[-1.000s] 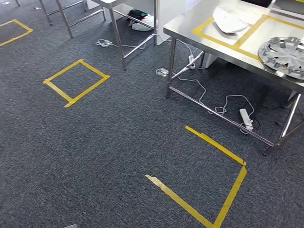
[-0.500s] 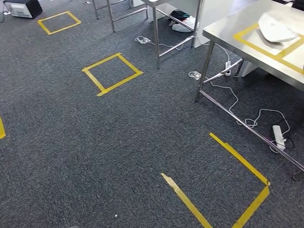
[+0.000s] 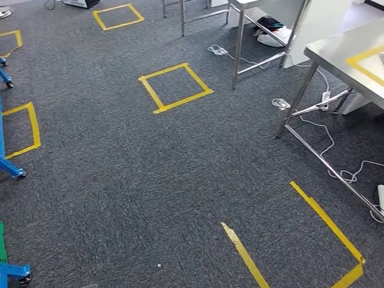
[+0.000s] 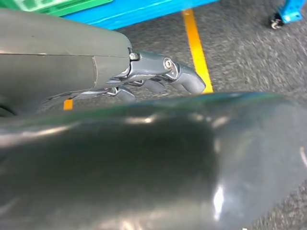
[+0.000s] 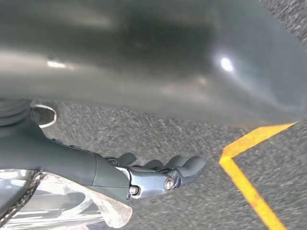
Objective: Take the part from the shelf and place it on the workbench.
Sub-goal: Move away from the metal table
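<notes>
The steel workbench (image 3: 340,53), marked with yellow tape, stands at the right edge of the head view. At the left edge are the blue feet and casters of the shelf frame (image 3: 12,170), with a strip of green (image 3: 2,247) above the nearest foot. In the left wrist view my left hand (image 4: 159,76) hangs over the carpet with its fingers stretched out and nothing in them, close to a blue beam (image 4: 145,10) and a green crate (image 4: 54,5). My right hand (image 5: 159,175) also hangs over the carpet, fingers extended and holding nothing.
Dark carpet carries several yellow tape squares (image 3: 176,87), and a taped corner (image 3: 335,231) lies near my feet. A second steel table (image 3: 237,42) stands at the back. White cables and a power strip (image 3: 379,198) lie under the workbench.
The camera has swung left. The workbench has slid to the right edge, taking the white part and wheel cover out of view, and the blue shelf feet have come in on the left.
</notes>
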Robot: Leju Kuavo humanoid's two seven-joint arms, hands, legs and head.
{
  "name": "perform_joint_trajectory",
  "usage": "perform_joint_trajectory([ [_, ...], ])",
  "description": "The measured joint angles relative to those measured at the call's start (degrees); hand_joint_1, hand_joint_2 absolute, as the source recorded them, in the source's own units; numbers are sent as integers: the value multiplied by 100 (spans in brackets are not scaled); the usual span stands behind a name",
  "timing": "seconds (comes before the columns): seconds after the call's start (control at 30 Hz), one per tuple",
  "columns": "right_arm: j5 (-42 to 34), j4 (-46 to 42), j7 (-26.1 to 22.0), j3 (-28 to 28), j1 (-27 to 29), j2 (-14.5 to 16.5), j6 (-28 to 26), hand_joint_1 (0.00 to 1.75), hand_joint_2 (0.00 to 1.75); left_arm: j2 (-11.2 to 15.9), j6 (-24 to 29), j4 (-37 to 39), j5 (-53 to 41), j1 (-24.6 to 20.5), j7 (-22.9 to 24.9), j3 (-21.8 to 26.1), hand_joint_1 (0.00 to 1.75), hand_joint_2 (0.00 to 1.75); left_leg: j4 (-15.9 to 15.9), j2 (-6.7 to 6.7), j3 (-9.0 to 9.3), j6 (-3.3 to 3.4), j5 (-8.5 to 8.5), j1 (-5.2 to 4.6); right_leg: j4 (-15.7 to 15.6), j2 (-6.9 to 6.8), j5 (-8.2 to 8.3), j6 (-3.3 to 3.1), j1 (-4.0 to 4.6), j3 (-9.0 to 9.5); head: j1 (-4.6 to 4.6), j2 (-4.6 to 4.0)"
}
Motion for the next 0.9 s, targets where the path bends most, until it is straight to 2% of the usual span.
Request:
perform_joint_trajectory([
  [0.03,-6,-4,-4,-7,2,0,-3,0,0,-1,-1,0,-3,-6,-1,-1,0,0,17,-78,-11,-17,1,-8,-389,174,157,-25,-11,172,-1,0],
  [0.07,-18,-8,-8,-16,4,1,-7,0,0,-2,-2,0,-15,-15,-2,-2,0,0,35,-151,-33,-40,6,-7,-675,324,235,-38,-20,299,-2,0],
  [0.1,-39,-13,-14,-26,7,1,-12,0,0,-3,-3,0,-38,-20,-3,-5,0,0,49,-218,-63,-73,14,0,-829,437,246,-46,-23,371,-2,0],
  [0.13,-68,-19,-20,-35,9,2,-15,0,0,-2,-6,0,-73,-19,-2,-10,0,0,52,-288,-95,-119,30,12,-875,462,220,-57,-19,399,-4,0],
  [0.17,-98,-31,-21,-46,11,6,-13,0,0,2,-10,0,-116,-13,4,-20,0,0,47,-356,-124,-162,53,30,-895,394,227,-72,-16,417,-5,0],
  [0.2,-130,-50,-21,-59,12,11,-5,0,0,7,-15,1,-152,-2,9,-36,0,0,58,-331,-148,-196,54,36,-916,318,248,-100,-17,439,-7,0],
  [0.23,-156,-73,-15,-79,18,16,13,0,0,14,-33,1,-177,3,14,-55,0,0,135,-214,-194,-226,1,33,-941,229,269,-134,-20,458,-19,0],
  [0.27,-174,-97,-6,-104,30,22,32,0,0,21,-58,1,-191,0,17,-74,0,0,326,-48,-285,-247,-122,24,-968,127,284,-165,-24,473,-32,0],
  [0.3,-186,-121,6,-132,47,23,51,0,0,27,-89,2,-197,-9,15,-91,0,0,632,142,-421,-265,-303,23,-981,18,284,-185,-15,486,-43,0],
  [0.33,-192,-142,17,-156,68,24,68,0,0,34,-121,2,-206,-17,14,-106,0,0,1020,263,-598,-287,-501,27,-983,-94,274,-202,-4,492,-52,0],
  [0.37,-193,-161,25,-174,85,24,77,0,0,43,-141,2,-214,-20,13,-121,0,0,1379,309,-760,-307,-648,39,-981,-203,264,-210,6,495,-52,0],
  [0.4,-192,-180,29,-186,93,25,83,0,0,51,-153,2,-219,-15,13,-134,0,0,1603,329,-854,-322,-705,50,-979,-302,255,-212,10,497,-51,0],
  [0.43,-183,-193,29,-191,93,27,86,0,0,61,-160,2,-209,-5,14,-144,0,0,1617,344,-843,-332,-651,60,-977,-392,245,-210,12,502,-52,0],
  [0.47,-161,-202,28,-194,89,30,80,0,0,71,-162,2,-182,4,15,-148,0,0,1396,374,-713,-335,-499,66,-977,-471,233,-201,13,516,-54,0],
  [0.5,-133,-206,28,-196,85,35,67,0,0,80,-162,2,-148,11,16,-148,0,0,1018,453,-501,-329,-303,67,-976,-544,218,-187,13,537,-54,0],
  [0.53,-99,-206,27,-196,83,40,49,0,0,89,-163,2,-111,10,16,-146,0,0,615,614,-281,-310,-161,45,-973,-610,195,-162,26,551,-55,0],
  [0.57,-71,-206,27,-195,82,43,26,0,0,96,-164,2,-84,6,16,-146,0,0,304,738,-117,-276,-70,26,-968,-668,170,-130,42,559,-51,0],
  [0.6,-50,-206,27,-193,80,44,3,0,0,101,-165,2,-67,3,16,-145,0,0,127,831,-28,-237,-47,3,-967,-722,145,-96,57,565,-47,0],
  [0.63,-35,-205,27,-192,77,44,-26,0,0,105,-165,2,-49,5,16,-145,0,0,75,860,-11,-197,-73,-20,-970,-774,125,-63,69,572,-44,0],
  [0.7,1,-192,25,-181,61,45,-115,0,0,110,-163,2,1,25,16,-139,0,0,54,717,-21,-118,-61,-19,-973,-851,86,-3,54,628,-44,0],
  [0.73,23,-175,22,-173,50,45,-169,0,0,113,-161,2,33,33,16,-133,0,0,38,653,-18,-80,-45,-11,-917,-769,25,24,42,625,-37,0],
  [0.77,48,-149,18,-164,40,46,-223,0,0,114,-158,2,68,35,16,-124,0,0,21,584,-16,-46,-25,0,-754,-625,-91,46,31,566,-27,0],
  [0.83,86,-99,14,-156,30,45,-300,0,0,111,-154,2,122,30,15,-102,0,0,12,450,-21,-9,-7,7,-30,-273,-459,61,25,214,-7,0],
  [0.87,103,-81,15,-156,29,45,-323,0,0,109,-154,2,147,29,14,-91,0,0,13,372,-27,-4,-7,2,404,-191,-618,58,29,-15,-4,0],
  [0.9,121,-70,17,-155,28,44,-338,0,0,107,-154,2,169,30,8,-79,0,0,14,291,-27,-1,-7,-3,721,-158,-682,51,33,-205,-5,0],
])
